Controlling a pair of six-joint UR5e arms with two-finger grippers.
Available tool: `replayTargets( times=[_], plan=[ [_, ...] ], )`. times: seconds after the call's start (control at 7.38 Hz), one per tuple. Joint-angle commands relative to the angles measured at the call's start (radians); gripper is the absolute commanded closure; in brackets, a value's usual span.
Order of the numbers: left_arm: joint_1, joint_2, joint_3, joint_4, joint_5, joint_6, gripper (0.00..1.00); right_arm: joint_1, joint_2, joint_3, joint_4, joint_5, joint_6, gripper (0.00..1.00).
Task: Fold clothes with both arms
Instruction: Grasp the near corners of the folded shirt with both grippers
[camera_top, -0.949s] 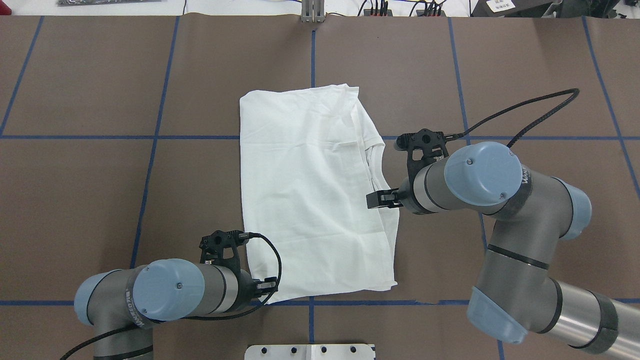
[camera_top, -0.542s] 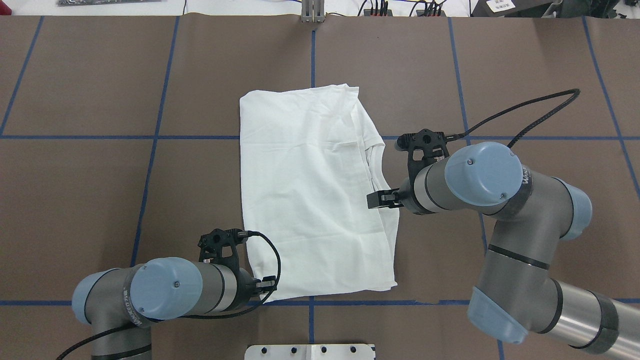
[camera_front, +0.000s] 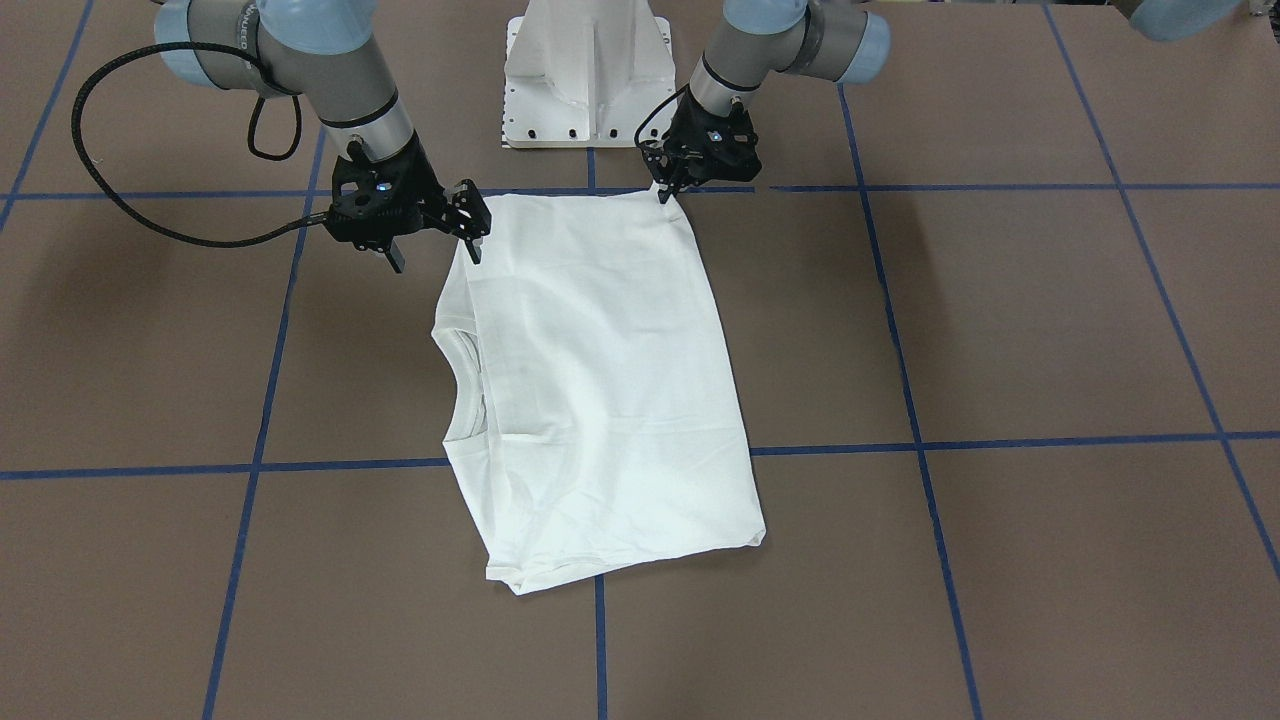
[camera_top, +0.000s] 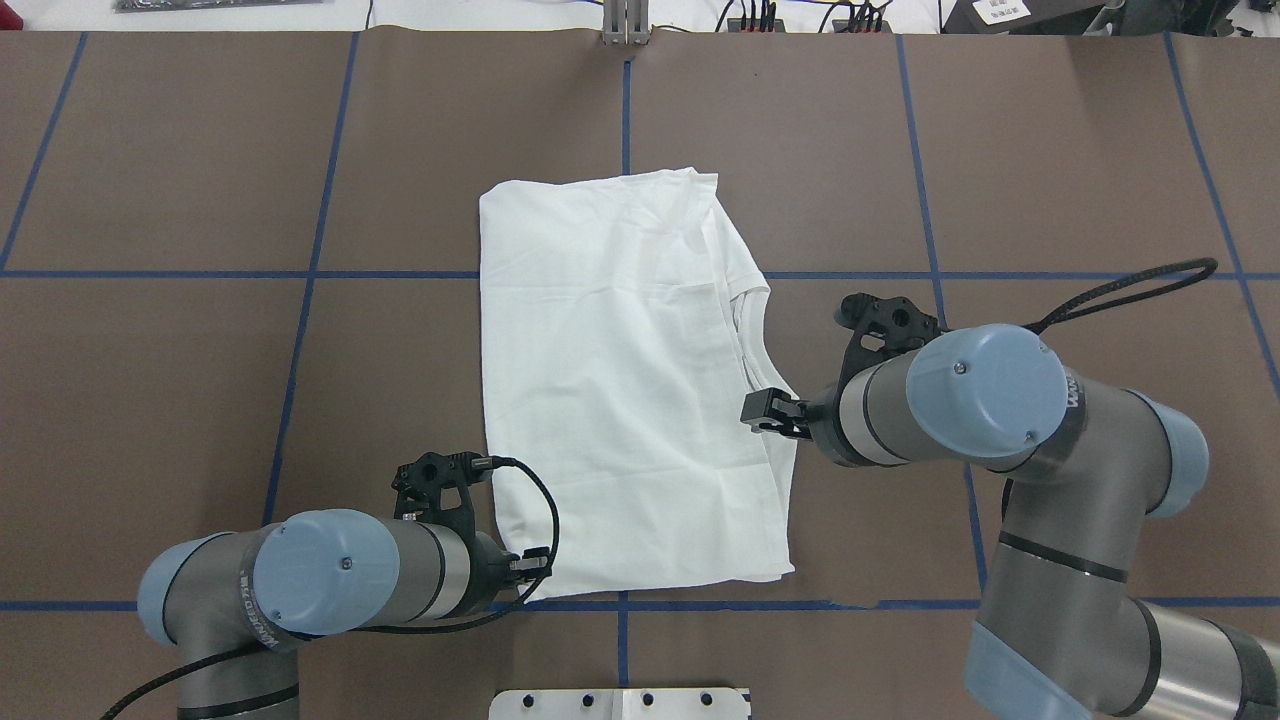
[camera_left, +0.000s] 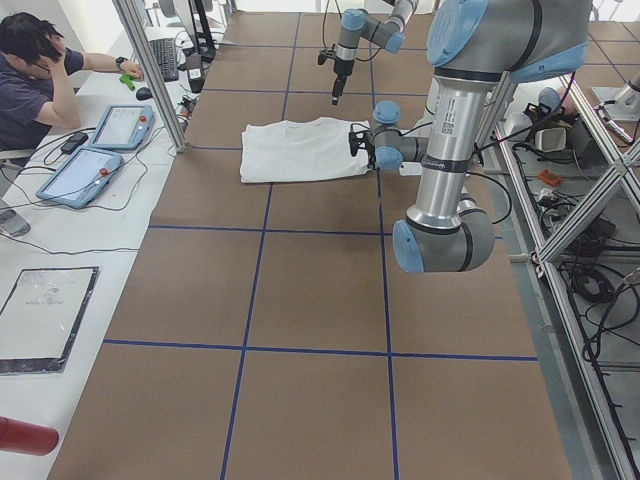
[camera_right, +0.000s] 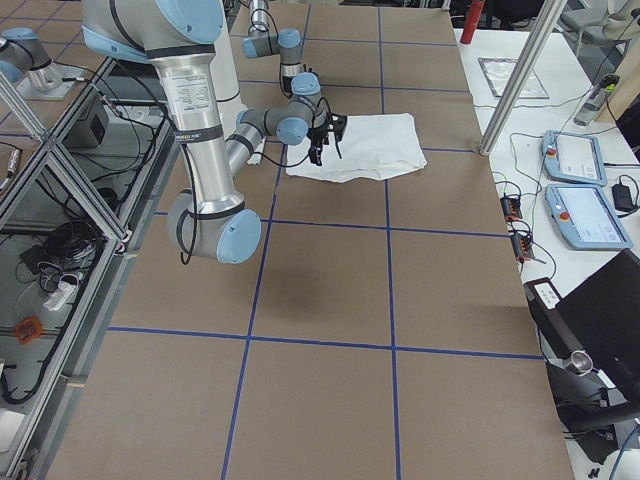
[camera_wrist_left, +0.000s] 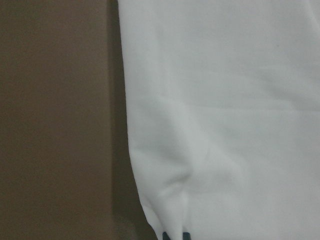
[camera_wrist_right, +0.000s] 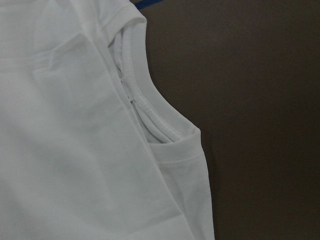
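Left claw (camera_front: 667, 192) pinches the white short-sleeved fabric T-shirt's (camera_front: 600, 380) corner nearest the counter's robot-side edge. Right claw (camera_front: 437, 250), spread near the ribbed collar (camera_wrist_right: 142, 102), should grip all layers before both lift evenly.

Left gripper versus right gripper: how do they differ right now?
The left gripper sits at the T-shirt's near corner, the right gripper at its side edge beside the collar. The left looks shut on the corner cloth; the right's jaws stand open, holding nothing. The left is down at the cloth; the right hangs above it. Both are black two-finger grippers at its edge.
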Motion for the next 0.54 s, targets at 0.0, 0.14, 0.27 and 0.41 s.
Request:
replayTargets(
  times=[0.0, 0.14, 0.27, 0.41],
  plan=[
    [0.000, -0.001, 0.000, 0.001, 0.000, 0.000, 1.00, -0.126, 0.003, 0.007, -0.004, -0.144, 0.316, 0.03],
    [0.000, -0.001, -0.002, 0.001, 0.000, 0.000, 1.00, -0.177, 0.012, 0.002, -0.007, -0.181, 0.441, 0.04],
    [0.000, -0.001, -0.003, -0.001, 0.000, 0.000, 1.00, -0.223, 0.007, -0.004, -0.007, -0.192, 0.524, 0.06],
    [0.000, 0.002, -0.008, 0.001, 0.000, 0.000, 1.00, -0.290, 0.010, -0.019, -0.027, -0.259, 0.590, 0.06]
  ],
)
